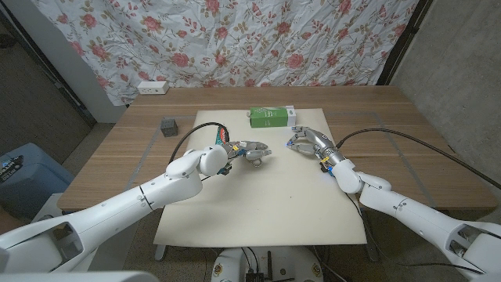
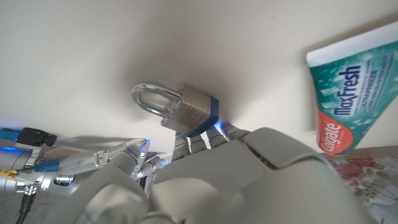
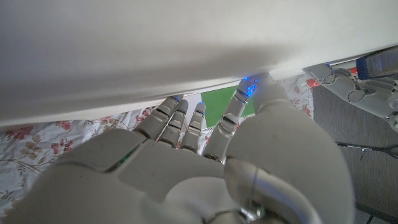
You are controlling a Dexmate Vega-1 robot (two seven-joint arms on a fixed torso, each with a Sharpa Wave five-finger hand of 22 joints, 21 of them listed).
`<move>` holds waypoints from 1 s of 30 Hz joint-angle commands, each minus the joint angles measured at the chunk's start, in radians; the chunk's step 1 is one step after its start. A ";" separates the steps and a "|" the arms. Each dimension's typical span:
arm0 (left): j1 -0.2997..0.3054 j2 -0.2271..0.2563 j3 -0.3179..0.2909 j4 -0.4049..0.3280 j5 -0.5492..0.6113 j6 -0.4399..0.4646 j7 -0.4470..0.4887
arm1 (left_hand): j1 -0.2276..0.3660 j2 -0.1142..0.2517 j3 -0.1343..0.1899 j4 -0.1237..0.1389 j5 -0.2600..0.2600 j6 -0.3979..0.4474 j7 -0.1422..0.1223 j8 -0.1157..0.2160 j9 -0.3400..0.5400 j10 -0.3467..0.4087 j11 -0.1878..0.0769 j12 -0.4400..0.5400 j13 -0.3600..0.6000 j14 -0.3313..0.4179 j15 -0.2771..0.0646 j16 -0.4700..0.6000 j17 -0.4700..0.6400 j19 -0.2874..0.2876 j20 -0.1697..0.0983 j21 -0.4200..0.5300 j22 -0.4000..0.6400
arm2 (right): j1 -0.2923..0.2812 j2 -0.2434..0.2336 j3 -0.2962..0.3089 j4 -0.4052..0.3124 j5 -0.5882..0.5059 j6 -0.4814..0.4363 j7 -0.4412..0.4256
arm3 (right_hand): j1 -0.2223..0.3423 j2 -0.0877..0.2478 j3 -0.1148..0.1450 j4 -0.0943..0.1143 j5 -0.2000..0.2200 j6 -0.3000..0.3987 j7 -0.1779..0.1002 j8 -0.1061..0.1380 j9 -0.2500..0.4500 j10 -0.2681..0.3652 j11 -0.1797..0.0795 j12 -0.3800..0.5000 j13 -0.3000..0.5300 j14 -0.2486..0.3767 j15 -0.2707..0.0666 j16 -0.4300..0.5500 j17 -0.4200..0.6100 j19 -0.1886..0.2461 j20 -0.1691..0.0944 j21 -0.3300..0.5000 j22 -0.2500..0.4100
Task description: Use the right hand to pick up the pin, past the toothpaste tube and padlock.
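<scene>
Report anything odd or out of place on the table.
Task says right hand, yet the left hand is at the padlock, fingers touching its body. The right hand is near the green-and-white box. No pin is discernible. Nothing looks spilled or damaged.

silver padlock (image 2: 186, 111), green-and-red toothpaste tube (image 2: 357, 81), floral curtain (image 1: 235, 39)

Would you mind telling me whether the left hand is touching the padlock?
Touching: the left wrist view shows the left hand with its fingers against the padlock body.
</scene>
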 commanded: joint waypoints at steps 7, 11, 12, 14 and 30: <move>-0.006 0.005 0.002 -0.004 0.013 0.019 -0.001 | 0.002 0.114 -0.001 -0.001 0.008 0.005 -0.007 0.000 0.002 0.002 -0.005 0.005 0.003 -0.002 -0.054 0.003 0.001 0.004 -0.121 0.002 0.002 | 0.000 -0.011 -0.005 -0.013 -0.001 -0.035 0.021 | 0.003 -0.006 0.000 0.001 0.009 0.012 -0.010 0.004 0.003 -0.007 0.002 -0.003 0.002 0.004 -0.010 0.002 0.003 0.006 0.007 0.003 0.003; -0.006 0.011 -0.001 -0.008 0.011 0.015 -0.003 | 0.003 0.114 -0.001 -0.001 0.009 0.004 -0.006 0.000 0.002 -0.001 -0.003 0.004 0.003 -0.002 -0.053 0.003 0.001 0.002 -0.121 0.001 0.002 | -0.001 -0.016 -0.006 -0.014 -0.001 -0.036 0.026 | 0.004 -0.007 -0.001 0.001 0.009 0.007 -0.010 0.001 0.002 -0.010 0.003 -0.004 0.002 0.002 -0.009 0.002 0.003 0.005 0.008 0.003 0.003; -0.005 0.010 -0.001 -0.009 0.013 0.021 -0.003 | 0.003 0.114 -0.001 -0.001 0.009 0.004 -0.006 0.000 0.002 -0.001 -0.004 0.004 0.003 -0.003 -0.053 0.003 0.000 0.002 -0.120 0.001 0.002 | -0.001 -0.017 -0.006 -0.014 -0.001 -0.036 0.027 | 0.003 -0.007 -0.001 0.001 0.009 0.006 -0.010 0.001 0.002 -0.010 0.003 -0.004 0.002 0.003 -0.008 0.002 0.003 0.005 0.008 0.003 0.003; -0.005 0.012 -0.002 -0.010 0.013 0.018 -0.004 | 0.003 0.115 -0.001 -0.002 0.009 0.004 -0.006 0.000 0.002 -0.001 -0.003 0.004 0.003 -0.003 -0.053 0.003 0.000 0.001 -0.120 0.001 0.002 | -0.001 -0.018 -0.006 -0.014 0.001 -0.037 0.031 | 0.003 -0.008 -0.001 0.001 0.009 0.006 -0.010 0.001 0.002 -0.010 0.003 -0.004 0.002 0.002 -0.008 0.001 0.004 0.005 0.009 0.003 0.003; -0.007 0.011 0.003 -0.018 0.027 0.034 -0.015 | 0.005 0.116 0.002 -0.004 0.010 0.001 -0.006 -0.001 0.002 -0.002 -0.002 0.004 0.003 -0.007 -0.049 0.001 0.000 0.000 -0.118 0.000 0.001 | -0.002 -0.019 0.000 -0.007 0.017 -0.008 0.030 | 0.002 -0.009 -0.003 0.001 0.009 -0.004 -0.010 -0.006 0.002 -0.012 0.006 -0.004 0.002 0.003 -0.007 0.001 0.005 0.005 0.012 0.003 0.003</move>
